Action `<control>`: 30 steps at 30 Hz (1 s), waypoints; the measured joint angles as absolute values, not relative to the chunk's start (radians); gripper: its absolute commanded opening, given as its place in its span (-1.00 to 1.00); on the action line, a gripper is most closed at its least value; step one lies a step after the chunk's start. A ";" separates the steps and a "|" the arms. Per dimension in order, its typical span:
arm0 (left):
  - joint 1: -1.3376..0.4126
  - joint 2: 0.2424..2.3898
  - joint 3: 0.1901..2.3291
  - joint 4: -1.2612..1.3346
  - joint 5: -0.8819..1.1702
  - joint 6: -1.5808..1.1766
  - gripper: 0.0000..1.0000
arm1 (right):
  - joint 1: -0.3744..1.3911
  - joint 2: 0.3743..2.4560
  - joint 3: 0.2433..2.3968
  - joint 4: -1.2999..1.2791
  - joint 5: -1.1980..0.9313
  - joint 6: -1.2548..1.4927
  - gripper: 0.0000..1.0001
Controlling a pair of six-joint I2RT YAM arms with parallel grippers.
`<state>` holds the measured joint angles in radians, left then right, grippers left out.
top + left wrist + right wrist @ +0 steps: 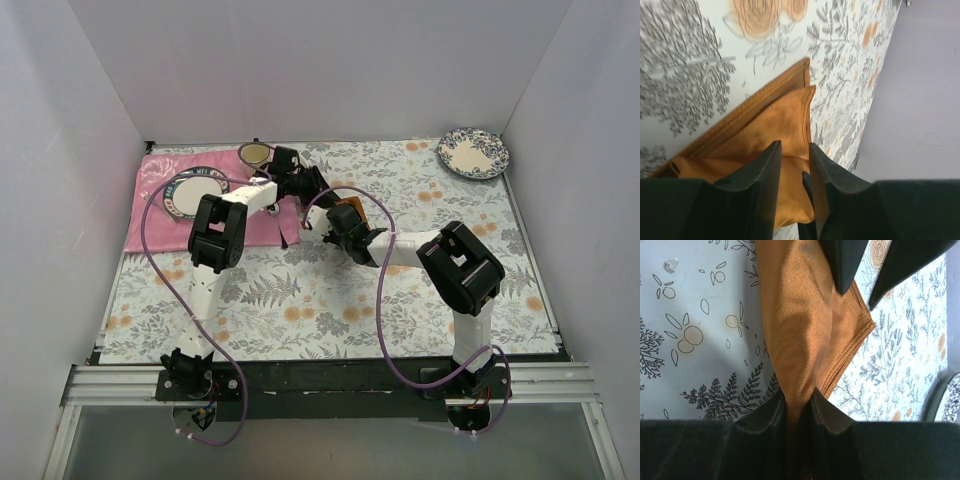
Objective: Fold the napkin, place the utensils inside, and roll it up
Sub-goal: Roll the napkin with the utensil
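The rust-orange napkin (352,206) is bunched between my two grippers at mid-table; only a small patch of it shows in the top view. My left gripper (322,190) reaches in from the back left. In its wrist view the gripper (795,147) has its jaws narrowly apart, with nothing pinched between them. My right gripper (799,397) is shut on a gathered ridge of the napkin (800,330), lifting it off the tablecloth. The left gripper's fingers (845,265) show at the top of the right wrist view. The white ceramic spoon is not in view.
A pink placemat (150,215) at the back left carries a patterned plate (185,195). A cup (253,153) stands behind it. Another patterned plate (473,153) sits at the back right corner. White walls enclose the floral tablecloth (330,300).
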<state>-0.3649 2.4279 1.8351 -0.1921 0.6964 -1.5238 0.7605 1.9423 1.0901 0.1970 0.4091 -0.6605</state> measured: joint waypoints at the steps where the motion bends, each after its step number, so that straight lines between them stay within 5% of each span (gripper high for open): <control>1: -0.362 2.435 1.858 -0.207 0.692 -1.518 -0.37 | 0.760 1.942 1.090 0.196 0.405 -0.654 -0.82; 5: -0.334 2.498 2.003 -0.285 0.668 -1.505 -0.27 | 0.758 1.942 1.090 0.184 0.388 -0.617 -0.83; 10: -0.298 2.517 2.112 -0.347 0.654 -1.505 0.11 | 0.743 1.936 1.121 0.115 0.321 -0.516 -0.83; 30: -0.307 1.969 1.663 -0.486 0.390 -1.490 0.08 | 0.524 1.993 1.297 -0.113 -0.262 -0.067 -0.79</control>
<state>-0.3073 1.9686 1.6627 -0.4862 0.3904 -1.4899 0.5236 1.9934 1.2968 -0.1135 -0.2619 -0.0666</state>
